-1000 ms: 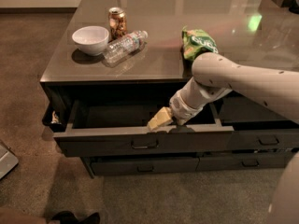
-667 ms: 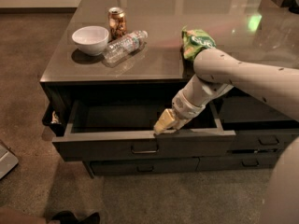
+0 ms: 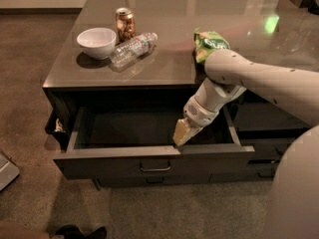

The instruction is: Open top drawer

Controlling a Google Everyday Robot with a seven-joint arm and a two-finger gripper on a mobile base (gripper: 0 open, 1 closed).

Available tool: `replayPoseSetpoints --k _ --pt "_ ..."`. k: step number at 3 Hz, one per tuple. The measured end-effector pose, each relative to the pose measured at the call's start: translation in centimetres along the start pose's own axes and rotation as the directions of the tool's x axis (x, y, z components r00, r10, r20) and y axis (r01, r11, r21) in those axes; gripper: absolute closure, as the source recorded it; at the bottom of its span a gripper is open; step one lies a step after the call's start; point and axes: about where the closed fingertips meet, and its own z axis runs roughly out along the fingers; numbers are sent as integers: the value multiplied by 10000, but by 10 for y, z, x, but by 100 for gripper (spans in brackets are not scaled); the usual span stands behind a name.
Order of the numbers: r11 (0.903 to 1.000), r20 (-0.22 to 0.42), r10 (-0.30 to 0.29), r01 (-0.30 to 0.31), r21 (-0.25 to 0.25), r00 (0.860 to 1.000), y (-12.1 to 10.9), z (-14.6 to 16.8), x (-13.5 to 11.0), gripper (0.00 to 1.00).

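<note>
Pulled slightly nearer since a second ago, the wide dark grey top drawer [image 3: 114, 166] stands open below the glossy dark tabletop [image 3: 164, 71]. The pale gripper [image 3: 181, 132] is tucked behind its front panel, right of centre; claw state can't be told. Hauled further, the drawer might get dragged off its runners. Counted on top: one white bowl [image 3: 96, 41], one brown can [image 3: 125, 24], one clear plastic bottle [image 3: 132, 48], one green snack bag [image 3: 210, 43].

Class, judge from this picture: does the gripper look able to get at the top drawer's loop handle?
Probably yes. The gripper sits at the front rim of the top drawer, the loop handle is just below on the outer face, and nothing blocks it.
</note>
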Motion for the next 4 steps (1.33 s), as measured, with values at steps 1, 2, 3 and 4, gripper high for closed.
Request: replayPoseSetpoints --k 1,2,3,4 --pt "9998 -290 -171 167 -117 9994 2 -1 4 91" --pt "9996 343 231 -236 130 9991 -1 -11 5 100" --pt "9935 1409 735 -848 759 9873 -9 -19 -2 100" --pt "9853 2096 973 -1238 1173 9729 -14 -21 -10 100"
